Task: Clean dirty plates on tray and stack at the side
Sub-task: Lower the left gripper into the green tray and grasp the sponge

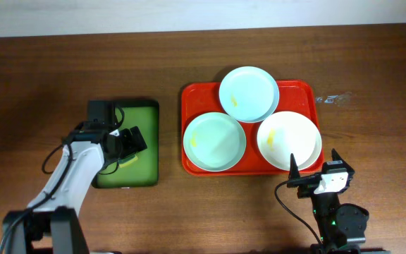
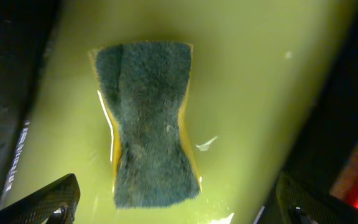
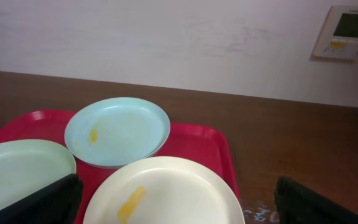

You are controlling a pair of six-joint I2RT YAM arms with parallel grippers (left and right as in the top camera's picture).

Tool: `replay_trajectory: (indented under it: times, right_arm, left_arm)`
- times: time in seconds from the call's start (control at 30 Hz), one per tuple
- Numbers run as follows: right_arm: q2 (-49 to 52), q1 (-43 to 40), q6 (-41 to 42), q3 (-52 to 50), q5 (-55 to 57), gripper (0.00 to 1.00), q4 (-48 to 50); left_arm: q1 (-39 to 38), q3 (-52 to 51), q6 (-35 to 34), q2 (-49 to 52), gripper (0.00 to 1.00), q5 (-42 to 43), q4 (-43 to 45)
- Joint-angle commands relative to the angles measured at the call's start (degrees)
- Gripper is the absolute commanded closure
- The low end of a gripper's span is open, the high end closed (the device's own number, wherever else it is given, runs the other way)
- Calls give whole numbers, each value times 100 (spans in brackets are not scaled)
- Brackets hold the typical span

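So, you've cleaned nothing yet: three smeared plates (image 1: 214, 141) sit on the tray (image 1: 196, 99), left gripper (image 1: 129, 144) spread above the sponge (image 2: 151, 124), right gripper (image 1: 313, 159) spread, empty.

On the red tray (image 1: 187, 120): three plates crowd it edge to edge, the far blue plate (image 1: 249, 93), the near blue plate (image 1: 215, 141) and the white plate (image 1: 289, 140); only the corners are bare.
Between the trays: a strip of bare desk (image 1: 170, 134) runs free between the green tray (image 1: 149, 120) and the red tray.
Over the green tray: the left pincer (image 2: 179, 202) hangs here with its fingers wide; the sponge (image 2: 151, 124) lies free between them.
Near side of the red tray: the right pincer (image 1: 314, 161), spread wide, stands just by the white plate.
Right of the red tray: bare desk, with one small shiny spot (image 1: 332, 99).
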Motion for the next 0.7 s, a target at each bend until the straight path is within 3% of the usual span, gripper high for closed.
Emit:
replay_trajectory:
  times: [0.0,0.23,0.3,0.37,0.43,0.5,0.53,0.57,0.6,0.63,0.67]
  right_arm:
    - [-37,33,68,-48,68,2,-17]
    - [-37,33,68,-48,68,2,-17]
    - [-39,33,68,-48,68,2,-17]
    - [-37,33,68,-48,68,2,-17]
    - [-37,33,68,-48,68,2,-17]
    - [-39,33,68,-48,68,2,-17]
    - [-37,33,68,-48,68,2,-17]
    - [-37,33,68,-48,68,2,-17]
    - [-37,33,68,-48,70,2,-17]
    - [-37,33,68,-48,68,2,-17]
    - [-37,33,68,-48,68,2,-17]
  left_arm:
    - [28,107,-72,313,7,-85,247]
    - [28,105,-72,883,25,-63,417]
    - [28,105,-72,986,38,-63,391]
    - [28,105,-72,988,61,-66,378]
    - [28,105,-72,988,92,-68,378]
    - [28,105,-72,988,99,-68,374]
    - [28,105,-72,988,96,-66,358]
    - [28,105,-72,988,79,-66,358]
    - [28,105,-70,988,24,-68,372]
    - [28,105,-70,988,1,-81,444]
    - [28,105,-68,988,1,-90,590]
